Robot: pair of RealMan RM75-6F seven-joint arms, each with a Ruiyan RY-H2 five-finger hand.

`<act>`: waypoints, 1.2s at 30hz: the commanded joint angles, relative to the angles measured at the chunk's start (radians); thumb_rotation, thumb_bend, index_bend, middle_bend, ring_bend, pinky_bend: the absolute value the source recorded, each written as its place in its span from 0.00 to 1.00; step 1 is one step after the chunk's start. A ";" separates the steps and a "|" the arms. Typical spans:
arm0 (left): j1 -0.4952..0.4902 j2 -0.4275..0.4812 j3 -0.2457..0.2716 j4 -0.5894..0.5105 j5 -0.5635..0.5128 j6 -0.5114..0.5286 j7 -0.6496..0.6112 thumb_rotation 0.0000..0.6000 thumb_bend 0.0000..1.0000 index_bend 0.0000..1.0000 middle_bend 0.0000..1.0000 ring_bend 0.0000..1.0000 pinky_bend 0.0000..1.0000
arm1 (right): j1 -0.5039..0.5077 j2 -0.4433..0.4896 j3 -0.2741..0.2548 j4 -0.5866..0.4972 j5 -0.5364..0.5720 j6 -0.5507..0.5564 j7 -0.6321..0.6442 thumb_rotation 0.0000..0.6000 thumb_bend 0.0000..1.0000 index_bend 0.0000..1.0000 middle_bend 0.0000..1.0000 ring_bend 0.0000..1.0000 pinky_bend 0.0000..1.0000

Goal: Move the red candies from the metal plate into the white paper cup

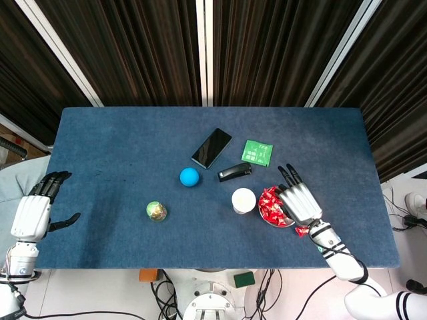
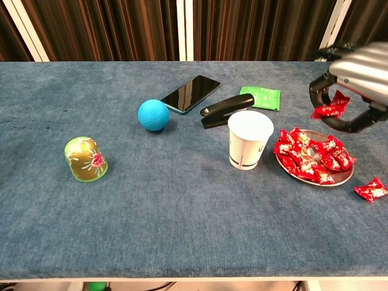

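Table (image 2: 182, 230): a blue cloth covers it, and all the things stand on this cloth.
Right hand (image 2: 357, 73): it is raised above the metal plate, on the side away from the white paper cup, and it pinches one red candy (image 2: 330, 107) between curled fingers.
Left hand (image 1: 32, 215): it is far from the white paper cup, beyond the table's left edge, with fingers apart and nothing in it.
Metal plate (image 2: 310, 180): it lies just beside the white paper cup, on its right.
Red candies (image 2: 309, 154): most are piled in the metal plate; one loose candy (image 2: 371, 190) lies on the cloth beyond the plate, on the side far from the cup.
White paper cup (image 2: 248, 139): it stands upright with its mouth open.
Phone (image 2: 191, 93): behind the cup, to the left.
Stapler (image 2: 227, 110): just behind the cup.
Blue ball (image 2: 153, 114): left of the cup.
Green dome (image 2: 85, 159): far left of the cup.
Green packet (image 2: 260, 97): behind the cup.
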 commanded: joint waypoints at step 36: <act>0.012 -0.008 -0.004 0.056 -0.017 -0.002 -0.070 1.00 0.12 0.14 0.14 0.10 0.24 | 0.194 -0.135 0.043 -0.006 0.147 -0.122 -0.211 1.00 0.45 0.63 0.51 0.03 0.00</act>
